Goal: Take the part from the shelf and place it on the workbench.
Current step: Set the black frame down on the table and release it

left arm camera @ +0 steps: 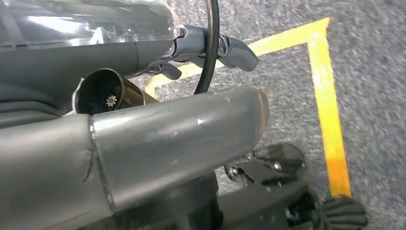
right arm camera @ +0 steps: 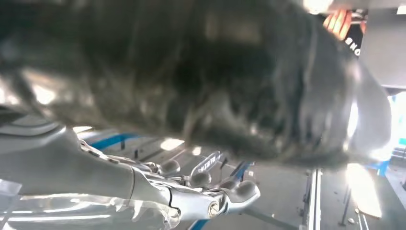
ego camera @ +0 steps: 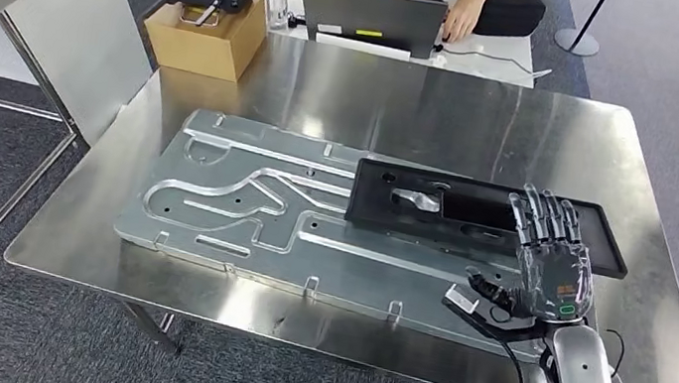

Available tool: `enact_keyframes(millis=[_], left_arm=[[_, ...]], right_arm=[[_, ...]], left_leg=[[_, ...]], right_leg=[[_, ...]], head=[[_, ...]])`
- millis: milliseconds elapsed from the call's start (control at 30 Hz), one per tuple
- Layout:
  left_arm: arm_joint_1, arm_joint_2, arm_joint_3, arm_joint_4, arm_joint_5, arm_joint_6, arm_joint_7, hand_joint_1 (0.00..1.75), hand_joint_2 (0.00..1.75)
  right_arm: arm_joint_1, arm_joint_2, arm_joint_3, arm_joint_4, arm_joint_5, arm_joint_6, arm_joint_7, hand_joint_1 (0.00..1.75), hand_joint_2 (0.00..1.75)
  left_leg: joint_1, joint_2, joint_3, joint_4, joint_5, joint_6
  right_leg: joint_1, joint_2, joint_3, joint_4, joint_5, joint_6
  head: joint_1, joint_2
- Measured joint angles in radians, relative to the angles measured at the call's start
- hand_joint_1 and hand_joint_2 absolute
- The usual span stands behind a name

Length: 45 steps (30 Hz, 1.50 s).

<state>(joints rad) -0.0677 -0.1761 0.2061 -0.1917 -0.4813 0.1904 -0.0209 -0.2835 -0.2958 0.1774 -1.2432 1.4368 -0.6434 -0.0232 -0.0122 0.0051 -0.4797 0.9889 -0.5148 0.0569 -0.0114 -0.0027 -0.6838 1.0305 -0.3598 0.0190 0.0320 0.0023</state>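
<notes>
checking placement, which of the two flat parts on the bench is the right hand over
The black part, lying on top of the larger silver plate. The right hand is at its near right edge, fingers apart, holding nothing.

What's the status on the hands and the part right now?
Right robot hand open, fingers spread above the black part. Part lies flat on the grooved metal plate, on the workbench. Left robot hand hangs over floor, empty.

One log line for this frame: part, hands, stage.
part: black tray on metal plate, workbench | right robot hand over tray edge, fingers apart | left robot hand hanging | stage: part placed
</notes>
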Motion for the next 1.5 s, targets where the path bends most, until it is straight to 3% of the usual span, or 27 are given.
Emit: enact_keyframes(millis=[67,133,167,200,233,300,367,433,500,533,600,667,700,733,767,833,900,1000,1033,1100,1167,1200,1233,1267,1333,1400,1500], left_arm=[[0.000,-0.002,0.000,0.000,0.000,0.000,0.000,0.00,0.00],[-0.001,-0.002,0.001,0.000,0.000,0.000,0.000,0.00,0.00],[0.000,-0.002,0.001,0.000,0.000,-0.001,0.000,0.00,0.00],[0.000,-0.002,0.001,0.000,0.000,-0.001,0.000,0.00,0.00],[0.001,-0.002,0.001,0.000,0.000,-0.002,0.000,0.00,0.00],[0.001,-0.003,0.001,0.000,0.000,-0.002,0.000,0.00,0.00],[0.000,-0.004,0.001,0.000,-0.002,-0.003,0.000,0.00,0.00],[-0.001,-0.005,0.001,0.000,-0.003,-0.006,0.000,0.00,0.00],[0.000,-0.005,0.001,0.000,-0.004,-0.008,0.000,0.00,0.00],[0.000,-0.004,0.001,0.000,-0.004,-0.009,0.000,0.00,0.00],[0.001,-0.004,0.001,0.000,-0.006,-0.010,0.000,0.00,0.00],[0.001,-0.004,0.001,0.000,-0.008,-0.010,0.001,0.00,0.00],[0.001,-0.004,0.001,0.000,-0.009,-0.010,0.001,0.00,0.00],[0.001,-0.004,0.002,0.000,-0.010,-0.010,0.001,0.00,0.00],[0.001,-0.004,0.002,0.000,-0.011,-0.010,0.001,0.00,0.00],[0.001,-0.004,0.002,0.000,-0.011,-0.010,0.001,0.00,0.00],[0.000,-0.004,0.002,0.000,-0.011,-0.011,0.000,0.00,0.00],[0.001,-0.004,0.002,0.000,-0.011,-0.011,0.000,0.00,0.00],[0.002,-0.004,0.002,0.000,-0.011,-0.011,0.001,0.00,0.00],[0.001,-0.004,0.004,0.000,-0.011,-0.011,0.001,0.00,0.00],[0.000,-0.005,0.006,0.000,-0.011,-0.011,0.001,0.00,0.00],[0.001,-0.005,0.006,0.000,-0.011,-0.011,0.001,0.00,0.00],[0.001,-0.005,0.007,0.000,-0.011,-0.011,0.001,0.00,0.00],[0.001,-0.005,0.008,0.000,-0.011,-0.011,0.001,0.00,0.00],[0.000,-0.006,0.008,0.000,-0.011,-0.012,0.001,0.00,0.00],[0.000,-0.007,0.008,0.000,-0.011,-0.012,0.001,0.00,0.00],[-0.001,-0.008,0.009,0.000,-0.011,-0.013,0.000,0.00,0.00]], right_arm=[[-0.001,-0.001,-0.003,0.000,0.000,0.001,0.000,0.00,0.00],[0.000,-0.001,-0.004,0.000,-0.001,0.001,0.000,0.00,0.00],[0.000,-0.001,-0.004,0.001,-0.001,0.001,0.000,0.00,0.00],[0.001,-0.001,-0.004,0.001,-0.001,0.002,0.000,0.00,0.00],[0.001,-0.001,-0.004,0.001,-0.001,0.002,0.000,0.00,0.00],[0.000,-0.001,-0.004,0.001,-0.001,0.002,0.000,0.00,0.00],[-0.003,-0.001,-0.004,-0.002,-0.001,0.003,-0.001,0.00,0.00],[-0.006,-0.001,-0.004,-0.004,0.000,0.006,-0.002,0.00,0.00],[-0.008,0.000,-0.004,-0.005,0.000,0.008,-0.002,0.00,0.00],[-0.008,0.001,-0.004,-0.005,0.000,0.010,-0.003,0.00,0.00],[-0.010,0.003,-0.003,-0.006,0.000,0.014,-0.004,0.00,0.00],[-0.010,0.004,-0.003,-0.007,0.000,0.017,-0.005,0.00,0.00],[-0.010,0.004,-0.003,-0.007,0.001,0.019,-0.005,0.00,0.00],[-0.010,0.005,-0.003,-0.007,0.001,0.020,-0.005,0.00,0.00],[-0.010,0.005,-0.003,-0.007,0.001,0.021,-0.005,0.00,0.00],[-0.010,0.006,-0.003,-0.008,0.001,0.023,-0.005,0.00,0.00],[-0.010,0.006,-0.003,-0.009,0.001,0.024,-0.005,0.00,0.00],[-0.010,0.007,-0.003,-0.010,0.001,0.024,-0.005,0.00,0.00],[-0.010,0.007,-0.003,-0.010,0.001,0.025,-0.005,0.00,0.00],[-0.009,0.007,-0.003,-0.010,0.001,0.025,-0.005,0.00,0.00],[-0.009,0.007,-0.003,-0.010,0.001,0.026,-0.005,0.00,0.00],[-0.008,0.007,-0.003,-0.010,0.001,0.027,-0.005,0.00,0.00],[-0.008,0.007,-0.003,-0.010,0.001,0.027,-0.005,0.00,0.00],[-0.007,0.007,-0.003,-0.009,0.001,0.027,-0.005,0.00,0.00],[-0.009,0.007,-0.003,-0.010,0.001,0.027,-0.005,0.00,0.00],[-0.013,0.007,-0.003,-0.012,0.001,0.027,-0.005,0.00,0.00],[-0.017,0.007,-0.003,-0.014,0.001,0.031,-0.005,0.00,0.00]], left_leg=[[0.006,0.003,-0.017,-0.021,0.038,0.007],[0.006,0.005,-0.049,-0.023,0.066,0.010],[0.006,0.005,-0.067,-0.020,0.078,0.009],[0.006,0.006,-0.085,-0.016,0.088,0.007],[0.007,0.006,-0.102,-0.010,0.096,0.005],[0.008,0.006,-0.133,0.004,0.111,-0.001],[0.006,0.006,-0.154,0.018,0.122,-0.010],[0.005,0.005,-0.162,0.024,0.136,-0.021],[0.005,0.003,-0.168,0.027,0.139,-0.034],[0.006,0.001,-0.177,0.042,0.119,-0.040],[0.010,-0.002,-0.209,0.128,0.028,-0.052],[0.015,-0.002,-0.242,0.256,-0.054,-0.061],[0.017,-0.001,-0.245,0.299,-0.063,-0.064],[0.019,-0.001,-0.233,0.311,-0.051,-0.066],[0.021,-0.001,-0.200,0.282,-0.024,-0.067],[0.023,-0.003,-0.097,0.145,0.017,-0.066],[0.021,-0.008,-0.025,0.027,0.017,-0.060],[0.018,-0.008,-0.023,-0.002,0.021,-0.038],[0.018,-0.006,-0.029,-0.004,0.029,-0.026],[0.018,0.000,-0.047,-0.006,0.048,-0.004],[0.012,0.002,-0.071,-0.001,0.063,0.005],[0.009,0.002,-0.084,0.002,0.070,0.007],[0.006,0.003,-0.097,0.006,0.078,0.008],[0.003,0.002,-0.110,0.009,0.085,0.008],[-0.001,0.002,-0.132,0.017,0.098,0.007],[-0.005,0.001,-0.144,0.023,0.108,0.002],[-0.002,0.002,-0.151,0.020,0.129,-0.011]], right_leg=[[0.001,0.002,-0.018,0.038,-0.061,0.009],[-0.003,0.003,-0.046,0.157,-0.166,0.017],[-0.005,0.003,-0.055,0.218,-0.195,0.022],[-0.006,0.003,-0.052,0.259,-0.199,0.025],[-0.007,0.003,-0.033,0.264,-0.182,0.028],[-0.010,0.003,0.056,0.172,-0.140,0.029],[-0.007,0.003,0.156,0.035,-0.147,0.021],[-0.001,0.005,0.189,-0.025,-0.163,0.007],[-0.004,0.003,0.177,-0.028,-0.149,-0.010],[-0.007,0.001,0.168,-0.029,-0.139,-0.019],[-0.011,-0.002,0.144,-0.032,-0.115,-0.031],[-0.011,-0.003,0.113,-0.031,-0.092,-0.033],[-0.011,-0.003,0.098,-0.030,-0.080,-0.031],[-0.012,-0.003,0.084,-0.030,-0.070,-0.029],[-0.013,-0.003,0.071,-0.029,-0.061,-0.026],[-0.015,-0.003,0.054,-0.026,-0.046,-0.015],[-0.013,-0.003,0.043,-0.024,-0.032,-0.002],[-0.013,-0.003,0.037,-0.029,-0.014,0.017],[-0.014,-0.002,0.031,-0.019,-0.029,0.021],[-0.016,-0.001,0.002,0.063,-0.109,0.026],[-0.015,-0.001,-0.036,0.202,-0.198,0.029],[-0.014,-0.001,-0.044,0.253,-0.215,0.029],[-0.012,-0.001,-0.036,0.273,-0.210,0.027],[-0.010,0.000,-0.008,0.254,-0.188,0.022],[0.000,0.000,0.089,0.131,-0.147,0.004],[0.009,0.000,0.172,0.005,-0.150,-0.013],[0.016,-0.001,0.189,-0.042,-0.152,-0.020]], head=[[0.001,0.000],[0.002,0.000],[0.001,0.000],[0.001,0.000],[0.001,0.000],[0.001,0.000],[0.000,0.000],[0.000,0.000],[0.000,0.000],[0.000,0.000],[-0.002,0.000],[-0.002,0.000],[-0.002,0.000],[-0.002,0.000],[-0.002,0.000],[-0.002,0.000],[-0.002,0.000],[-0.001,0.000],[-0.001,0.000],[0.000,0.000],[0.000,0.000],[0.000,0.000],[0.000,0.000],[0.000,0.000],[0.000,0.000],[-0.001,0.000],[-0.001,0.000]])
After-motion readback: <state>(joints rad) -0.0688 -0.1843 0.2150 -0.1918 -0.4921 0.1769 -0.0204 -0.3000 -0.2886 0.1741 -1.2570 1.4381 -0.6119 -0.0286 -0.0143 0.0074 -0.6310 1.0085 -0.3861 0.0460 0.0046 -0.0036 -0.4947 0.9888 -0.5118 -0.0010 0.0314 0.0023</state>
